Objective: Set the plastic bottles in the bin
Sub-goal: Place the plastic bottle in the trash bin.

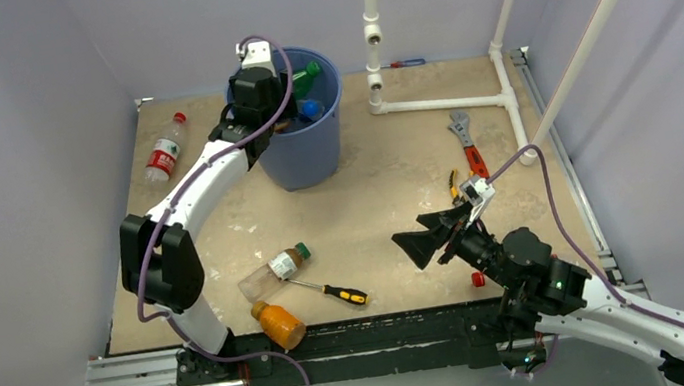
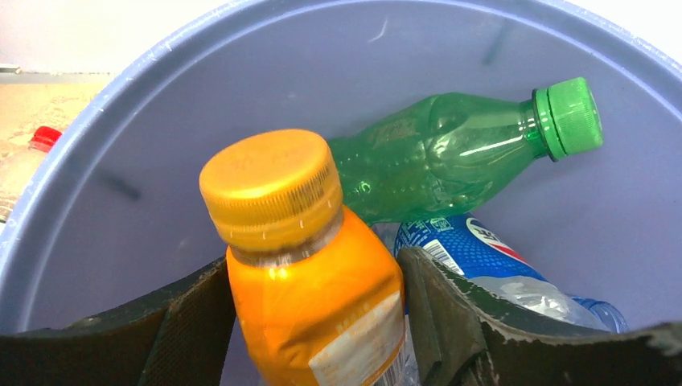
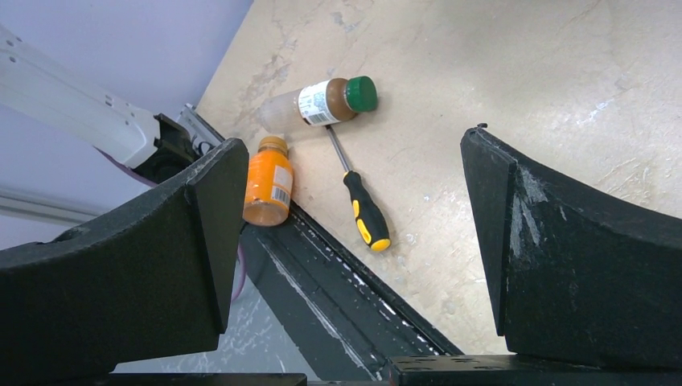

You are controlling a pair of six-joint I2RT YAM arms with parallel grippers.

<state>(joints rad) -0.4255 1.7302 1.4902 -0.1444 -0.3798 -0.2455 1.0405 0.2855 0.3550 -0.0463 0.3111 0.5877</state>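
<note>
Inside the left wrist view, the left gripper (image 2: 314, 261) is opening to let go of an orange bottle (image 2: 310, 305), with a finger on each side of it. The bottle's long axis runs up between the fingers and leans a little left, orange cap foremost. Beyond the fingers is the inner wall of the blue bin (image 2: 121, 121). A green bottle (image 2: 426, 161) lies across it, cap pointing right, and a blue-labelled bottle (image 2: 474, 253) rests just below that one.

Next, in the right wrist view, the right gripper (image 3: 354, 145) is spread wide with nothing between its fingers. Ahead of it a clear bottle (image 3: 318, 104) lies on its side, green cap to the right. A second orange bottle (image 3: 268, 181) lies by the left finger, cap pointing away. A screwdriver (image 3: 358, 201) lies between the fingers, its tip by the clear bottle.

From above, a red-labelled bottle (image 1: 163, 149) lies well to the left of the left gripper, cap towards the far wall. The table (image 1: 366, 179) is scuffed beige board. A wrench (image 1: 465, 140) lies beyond the right gripper, near a white pipe (image 1: 442, 103). Pale lilac walls close in the table.
</note>
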